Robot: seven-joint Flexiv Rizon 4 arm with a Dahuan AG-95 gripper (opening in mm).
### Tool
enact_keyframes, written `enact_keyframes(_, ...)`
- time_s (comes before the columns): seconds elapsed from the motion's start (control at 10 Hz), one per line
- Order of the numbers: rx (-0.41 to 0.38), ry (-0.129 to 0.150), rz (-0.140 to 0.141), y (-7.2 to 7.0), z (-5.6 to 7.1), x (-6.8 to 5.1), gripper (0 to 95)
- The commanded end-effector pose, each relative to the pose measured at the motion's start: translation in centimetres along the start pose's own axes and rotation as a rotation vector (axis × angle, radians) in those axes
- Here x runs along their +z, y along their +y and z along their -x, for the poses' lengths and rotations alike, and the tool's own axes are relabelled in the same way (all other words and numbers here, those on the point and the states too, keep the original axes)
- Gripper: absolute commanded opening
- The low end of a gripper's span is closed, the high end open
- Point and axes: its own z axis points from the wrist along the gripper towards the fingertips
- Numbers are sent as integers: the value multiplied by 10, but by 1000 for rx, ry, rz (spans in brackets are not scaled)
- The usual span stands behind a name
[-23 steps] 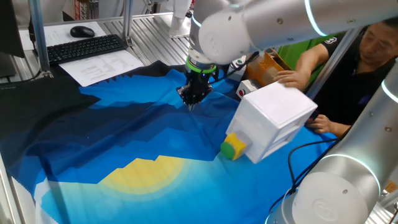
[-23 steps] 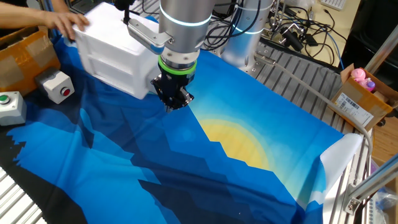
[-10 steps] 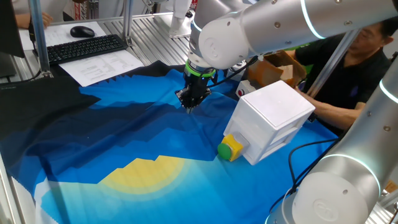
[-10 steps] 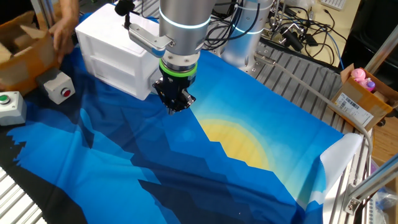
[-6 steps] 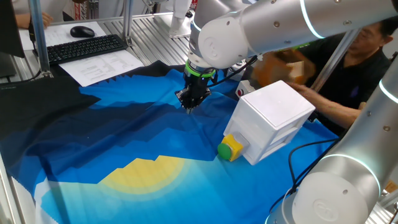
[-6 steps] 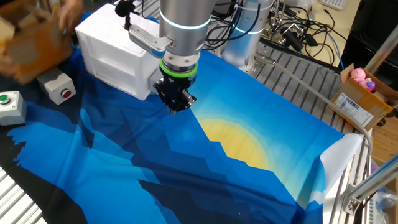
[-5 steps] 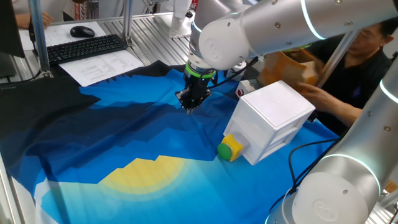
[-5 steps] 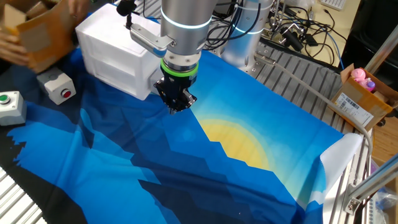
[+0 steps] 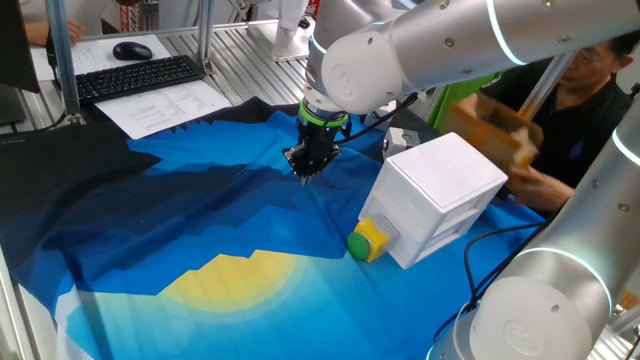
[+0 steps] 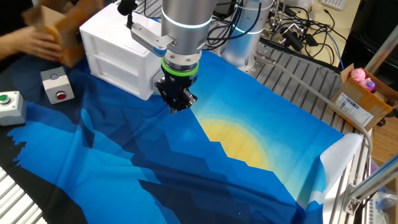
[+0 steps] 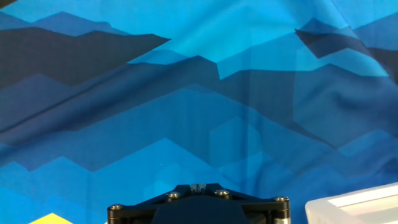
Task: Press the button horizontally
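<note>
The green button (image 9: pixel 358 242) in its yellow housing sits on the lower front side face of the large white box (image 9: pixel 441 193), facing out over the blue cloth. In the other fixed view the box (image 10: pixel 118 53) shows but the button is hidden. My gripper (image 9: pixel 305 171) points down well above the cloth, to the left of and beyond the box, about a hand's width from the button. It also shows in the other fixed view (image 10: pixel 176 107). In the hand view the fingertips (image 11: pixel 198 186) touch each other, shut on nothing, and a corner of the box (image 11: pixel 354 208) shows at the lower right.
A person's hands move a brown cardboard box (image 9: pixel 494 126) behind the white box. A small white box with a red button (image 10: pixel 55 84) and one with a green button (image 10: pixel 9 106) lie at the cloth's edge. A keyboard (image 9: pixel 135 76) and papers lie beyond the cloth.
The person has lifted the cardboard box beside the white box. The small red-button box has shifted a little. My gripper has hardly moved.
</note>
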Motion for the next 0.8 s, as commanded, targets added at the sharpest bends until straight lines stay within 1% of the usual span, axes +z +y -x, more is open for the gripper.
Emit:
enact_keyframes(0.1, -1, 0, 1, 0, 0, 1, 0)
enact_keyframes(0.2, -1, 0, 1, 0, 0, 1, 0)
enact_keyframes(0.5, 24, 3, -4, 17, -4, -6, 0)
enact_keyframes(0.8, 40, 21, -6, 26, -6, -10, 0)
